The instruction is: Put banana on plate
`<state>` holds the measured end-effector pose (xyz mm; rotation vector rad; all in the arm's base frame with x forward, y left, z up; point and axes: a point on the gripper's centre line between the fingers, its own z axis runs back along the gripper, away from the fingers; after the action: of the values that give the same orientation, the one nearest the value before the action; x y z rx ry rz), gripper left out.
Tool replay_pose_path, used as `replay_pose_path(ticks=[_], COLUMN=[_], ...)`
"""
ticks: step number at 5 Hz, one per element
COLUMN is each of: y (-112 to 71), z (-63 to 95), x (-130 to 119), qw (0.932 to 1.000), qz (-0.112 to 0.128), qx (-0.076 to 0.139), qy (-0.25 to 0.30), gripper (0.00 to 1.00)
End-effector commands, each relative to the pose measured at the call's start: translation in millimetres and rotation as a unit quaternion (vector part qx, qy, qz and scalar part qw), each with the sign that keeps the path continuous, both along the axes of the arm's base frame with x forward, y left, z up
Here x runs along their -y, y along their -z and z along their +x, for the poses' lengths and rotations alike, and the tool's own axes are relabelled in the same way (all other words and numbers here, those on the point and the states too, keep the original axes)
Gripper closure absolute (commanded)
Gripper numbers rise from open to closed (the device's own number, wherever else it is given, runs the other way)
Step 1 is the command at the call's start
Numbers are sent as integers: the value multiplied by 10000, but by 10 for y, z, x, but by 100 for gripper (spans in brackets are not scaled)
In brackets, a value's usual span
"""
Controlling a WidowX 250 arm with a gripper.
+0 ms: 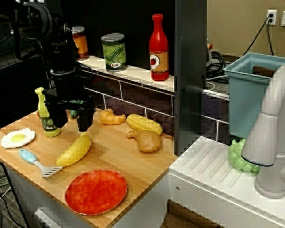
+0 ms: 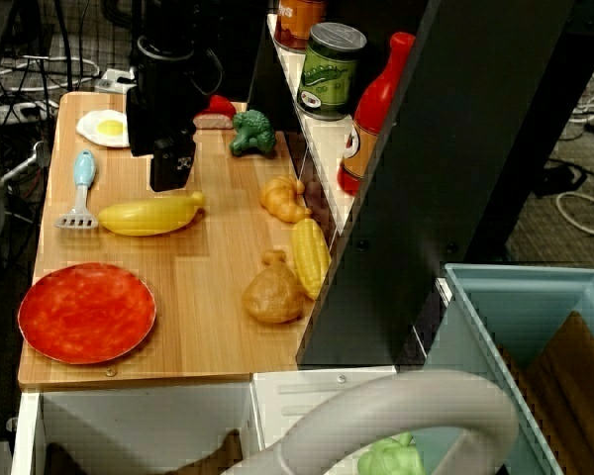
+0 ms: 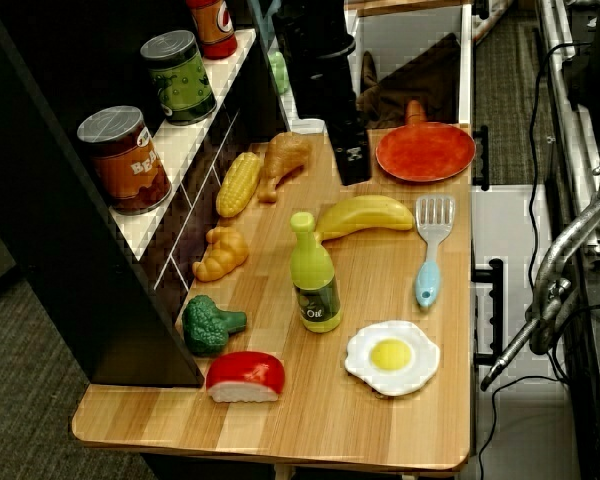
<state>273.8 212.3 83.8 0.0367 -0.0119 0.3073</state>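
Note:
The yellow banana (image 1: 74, 149) lies on the wooden counter, also seen in the top view (image 2: 148, 215) and the side view (image 3: 365, 215). The red-orange plate (image 1: 96, 191) sits empty at the counter's front edge, a short gap from the banana (image 2: 87, 312) (image 3: 425, 152). My black gripper (image 1: 70, 126) hangs just behind and above the banana's far end, jaws open and empty. In the top view the gripper (image 2: 165, 176) stands close to the banana's tip. I cannot tell if it touches.
A green oil bottle (image 1: 46, 116), fried egg (image 1: 18, 137) and blue spatula (image 1: 35, 163) lie left of the banana. Corn cob (image 1: 144, 123), chicken piece (image 1: 146, 140) and croissant (image 1: 111, 117) lie behind right. Broccoli (image 2: 252, 134) sits by the wall. Cans and ketchup bottle (image 1: 159, 47) stand on the shelf.

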Motion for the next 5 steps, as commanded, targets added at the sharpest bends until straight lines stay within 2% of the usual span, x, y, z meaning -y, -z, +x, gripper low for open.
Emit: replay_pose_path(ticks=[1, 5], y=[-41, 183], z=[72, 4], x=[-101, -150], qw=[9981, 9987], qz=[357, 404], qx=[414, 298], qy=[289, 93], gripper=[0, 0])
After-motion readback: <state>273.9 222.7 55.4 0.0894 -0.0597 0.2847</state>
